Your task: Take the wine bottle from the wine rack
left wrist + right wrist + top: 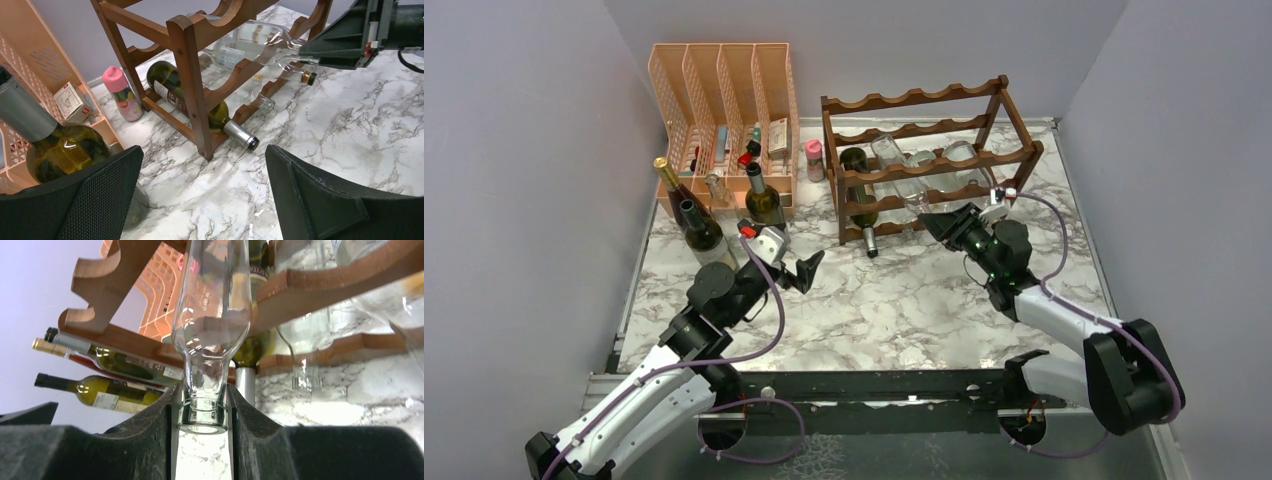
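The dark brown wine rack [924, 97] stands at the back of the marble table. A clear glass wine bottle [212, 315] lies in one of its lower tiers, neck pointing toward the front. My right gripper [202, 412] is shut on that neck just behind the lip, one finger on each side. From above, the right gripper [936, 222] is at the rack's front, right of centre. A green bottle [200, 102] lies in the bottom tier at the left. My left gripper [801, 268] hangs open over the table in front of the rack's left end, holding nothing.
A peach mesh organizer [724, 90] stands at the back left. Four upright bottles [764, 195] are grouped in front of it, close to my left arm. A small pink-capped bottle [814, 158] sits between organizer and rack. More clear bottles [964, 152] lie in the rack.
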Tool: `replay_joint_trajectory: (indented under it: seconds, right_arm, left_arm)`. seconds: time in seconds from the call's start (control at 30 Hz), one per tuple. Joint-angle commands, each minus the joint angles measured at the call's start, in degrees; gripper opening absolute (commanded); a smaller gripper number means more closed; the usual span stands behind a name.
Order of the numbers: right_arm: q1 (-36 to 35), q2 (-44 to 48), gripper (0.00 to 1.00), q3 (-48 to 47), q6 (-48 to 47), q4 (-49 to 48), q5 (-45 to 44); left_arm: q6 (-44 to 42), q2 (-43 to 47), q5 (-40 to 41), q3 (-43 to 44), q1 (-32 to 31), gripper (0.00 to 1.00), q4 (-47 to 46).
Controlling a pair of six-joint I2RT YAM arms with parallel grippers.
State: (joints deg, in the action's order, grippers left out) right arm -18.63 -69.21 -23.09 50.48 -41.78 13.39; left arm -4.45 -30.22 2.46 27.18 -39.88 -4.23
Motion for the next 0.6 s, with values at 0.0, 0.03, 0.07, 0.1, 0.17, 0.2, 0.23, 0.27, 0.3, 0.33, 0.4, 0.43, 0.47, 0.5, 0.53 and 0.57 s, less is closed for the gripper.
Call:
replay_joint_trajectory:
  seconds: [0.0, 0.03, 0.07, 0.1, 0.17, 0.2, 0.23, 0.27, 0.3, 0.33, 0.4, 0.43, 0.47, 0.5, 0.53, 0.57]
  right_arm:
    - [-0.1, 7.2, 0.01, 2.9, -0.8, 4.9, 0.9]
    - [-0.1, 8.9, 0.01, 3.4, -0.7, 6.3, 0.8]
    - [-0.1, 10.2, 0.01, 3.8, -0.8, 8.0, 0.7]
    - [-0.1, 11.5, 0.01, 3.9, -0.8, 9.7, 0.7]
    - [-0.1, 13.6, 0.01, 3.8, -0.7, 13.8, 0.7]
    - [-0.1, 14.3, 0.01, 3.6, -0.4, 15.6, 0.8]
    - [-0.1, 15.1, 0.01, 3.3, 0.1, 17.3, 1.2]
    - [-0.1, 16.0, 0.01, 2.9, 0.4, 18.9, 1.6]
    - [-0.1, 17.0, 0.01, 2.6, 0.6, 20.3, 2.2]
    - [-0.1, 18.3, 0.01, 2.5, 0.9, 21.4, 2.6]
    - [-0.1, 20.8, 0.01, 2.4, 1.9, 24.2, 2.9]
    - [-0.1, 22.1, 0.01, 2.1, 2.7, 25.8, 2.9]
    - [-0.1, 23.3, 0.01, 1.8, 3.4, 27.5, 3.0]
    - [-0.1, 24.4, 0.01, 1.6, 4.0, 28.8, 3.4]
    - [-0.1, 25.6, 0.01, 1.4, 4.5, 30.2, 3.6]
    - [-0.1, 26.8, 0.01, 1.0, 5.1, 32.2, 3.3]
  left_arm:
    - [-0.9, -0.5, 0.9, -0.9, -0.2, 0.99, -1.9]
    - [-1.0, -0.6, 0.9, -0.9, -0.2, 0.99, -2.0]
    - [-1.0, -0.8, 0.9, -0.9, -0.2, 0.99, -2.1]
    - [-1.1, -0.9, 0.9, -1.0, -0.2, 0.99, -2.1]
    - [-1.2, -1.1, 0.8, -1.0, -0.2, 0.99, -2.4]
    - [-1.4, -1.3, 0.7, -1.1, -0.2, 0.99, -2.6]
    - [-1.5, -1.4, 0.6, -1.3, -0.2, 0.99, -2.9]
    - [-1.6, -1.6, 0.3, -1.4, -0.2, 0.99, -3.2]
    - [-1.6, -1.8, 0.2, -1.4, -0.2, 0.99, -3.2]
    - [-1.6, -2.1, 0.1, -1.5, -0.2, 0.99, -3.2]
    - [-1.6, -2.7, -0.1, -1.4, -0.2, 0.99, -3.2]
    - [-1.6, -3.0, -0.2, -1.4, -0.2, 0.99, -3.2]
    - [-1.6, -3.3, -0.2, -1.4, -0.2, 0.99, -3.2]
    - [-1.7, -3.5, -0.3, -1.4, -0.2, 0.99, -3.2]
    - [-1.7, -3.7, -0.3, -1.4, -0.2, 0.99, -3.2]
    - [-1.8, -3.9, -0.3, -1.3, -0.2, 0.99, -3.2]
